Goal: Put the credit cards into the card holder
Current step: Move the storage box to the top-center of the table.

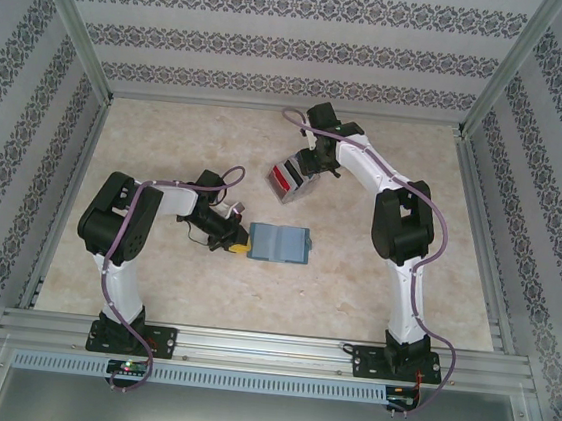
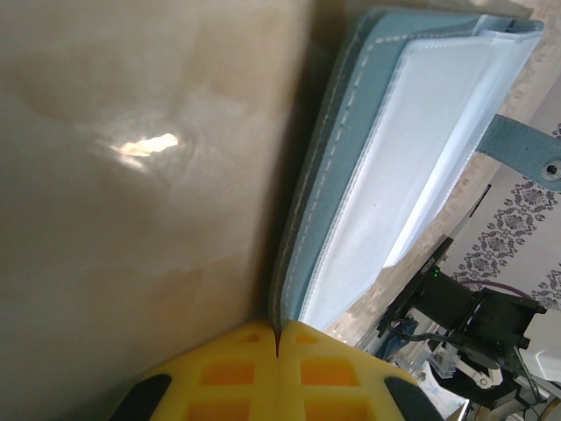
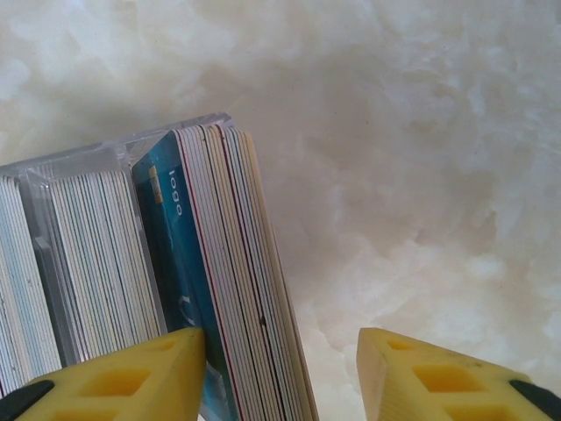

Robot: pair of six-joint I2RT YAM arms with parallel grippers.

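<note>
The card holder (image 1: 280,244) is a teal wallet lying open on the table. My left gripper (image 1: 239,245) is shut on its left edge. In the left wrist view the yellow fingertips (image 2: 311,351) pinch the stitched teal cover (image 2: 329,175), and the white inner pockets (image 2: 421,149) show beyond. Several credit cards (image 3: 237,263) stand on edge in a clear rack (image 3: 79,171), a blue one (image 3: 175,254) on the left of the stack. My right gripper (image 3: 280,373) is open astride this stack: the left finger (image 3: 131,377) is beside the blue card, and the right finger (image 3: 438,377) stands apart from the stack.
In the top view the rack (image 1: 286,181) sits behind the wallet with a red card facing out, under my right gripper (image 1: 303,176). Patterned walls and metal rails (image 1: 246,348) enclose the marble tabletop (image 1: 168,138).
</note>
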